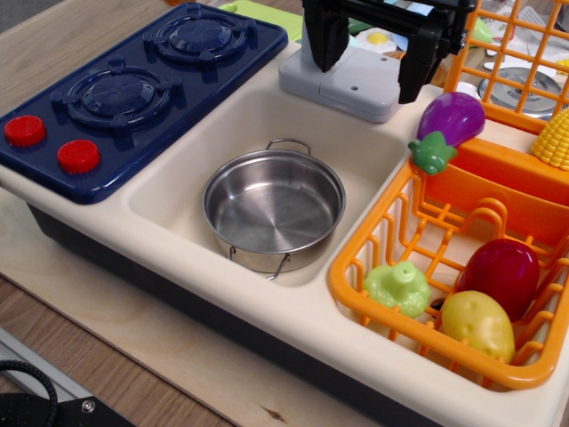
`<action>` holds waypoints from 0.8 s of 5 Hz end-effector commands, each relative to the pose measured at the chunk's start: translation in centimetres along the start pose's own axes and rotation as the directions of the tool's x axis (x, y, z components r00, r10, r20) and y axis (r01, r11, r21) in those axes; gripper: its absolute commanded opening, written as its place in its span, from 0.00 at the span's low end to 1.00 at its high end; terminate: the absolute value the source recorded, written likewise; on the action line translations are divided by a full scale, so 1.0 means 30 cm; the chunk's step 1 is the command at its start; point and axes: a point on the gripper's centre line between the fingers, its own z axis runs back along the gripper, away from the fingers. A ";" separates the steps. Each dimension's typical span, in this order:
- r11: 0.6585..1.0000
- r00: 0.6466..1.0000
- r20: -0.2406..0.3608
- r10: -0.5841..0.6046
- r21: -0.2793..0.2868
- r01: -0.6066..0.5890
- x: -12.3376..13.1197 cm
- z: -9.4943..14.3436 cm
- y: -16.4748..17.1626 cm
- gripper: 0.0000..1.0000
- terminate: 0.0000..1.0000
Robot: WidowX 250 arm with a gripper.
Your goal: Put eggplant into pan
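The purple eggplant (451,119) with its green cap lies on the far left rim of the orange dish rack (356,298), cap pointing down and left. The steel pan (274,208) with two wire loop handles sits empty in the cream sink basin (169,191). My gripper (373,55) hangs at the top of the view, above the grey faucet block and just up and left of the eggplant. Its two black fingers (325,40) are spread apart and hold nothing.
A blue toy stove (133,89) with two red knobs is at the left. The rack holds a pale green lettuce toy (399,286), a dark red oval toy (500,274), a yellow potato-like toy (478,325) and a corn cob (556,138). A grey faucet block (351,84) stands behind the sink.
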 end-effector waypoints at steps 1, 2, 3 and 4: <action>1.000 1.000 0.000 0.000 0.000 0.000 0.000 0.000 0.000 1.00 0.00; 1.000 1.000 0.008 0.003 0.015 -0.003 0.033 0.015 -0.042 1.00 0.00; 1.000 1.000 0.009 0.019 0.007 -0.019 0.057 0.015 -0.084 1.00 0.00; 1.000 0.999 0.013 0.029 0.007 -0.029 0.079 0.021 -0.117 1.00 0.00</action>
